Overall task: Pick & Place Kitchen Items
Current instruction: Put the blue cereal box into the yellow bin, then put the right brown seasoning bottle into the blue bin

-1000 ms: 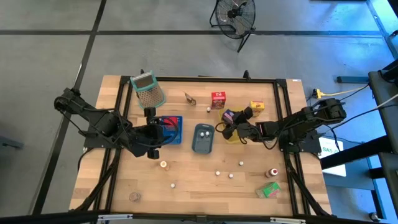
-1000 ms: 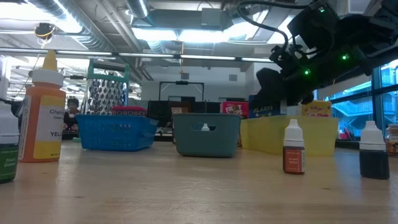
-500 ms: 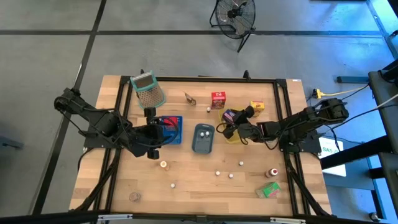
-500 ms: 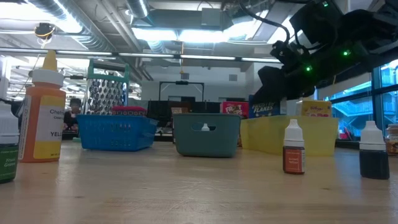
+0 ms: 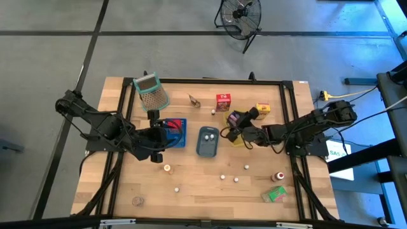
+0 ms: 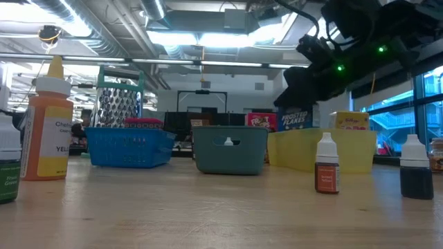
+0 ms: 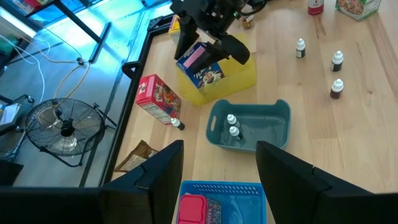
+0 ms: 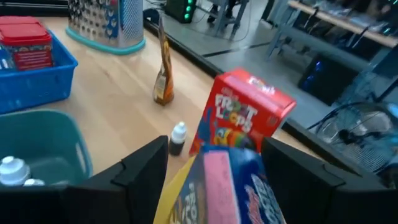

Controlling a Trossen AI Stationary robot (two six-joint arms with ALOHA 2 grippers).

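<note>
My right gripper (image 5: pixel 236 121) is shut on a blue-purple carton (image 7: pixel 200 60) over the yellow tray (image 5: pixel 240 139); the low view shows the carton (image 6: pixel 294 118) above the tray's wall (image 6: pixel 322 151). My left gripper (image 5: pixel 159 135) is open and empty above the blue tray (image 5: pixel 176 132), which holds a red carton (image 7: pixel 191 208). The grey-blue tray (image 5: pixel 208 141) holds two small white bottles (image 7: pixel 232 125). A red carton (image 5: pixel 223 102) and a yellow carton (image 5: pixel 262 109) stand at the far side. A green carton (image 5: pixel 275 194) and a red-capped bottle (image 5: pixel 278 176) lie near right. My right gripper pinches the blue-purple carton between its two fingers, which lie on its two opposite faces (image 8: pixel 258 186) near the pink end (image 8: pixel 219 177). The fingers come from the table's right side, slanting down. The carton is tilted; the tray wall hides its lower end.
The green-rimmed grater (image 5: pixel 151 92) stands at the far left and a brown packet (image 5: pixel 193 100) beside it. Several tiny bottles (image 5: pixel 236 180) are scattered over the near half of the table. An orange bottle (image 6: pixel 45 131) stands close to the low camera.
My right gripper has gone up a little with the blue-purple carton, so more of the carton shows above the yellow tray's wall in the low view.
</note>
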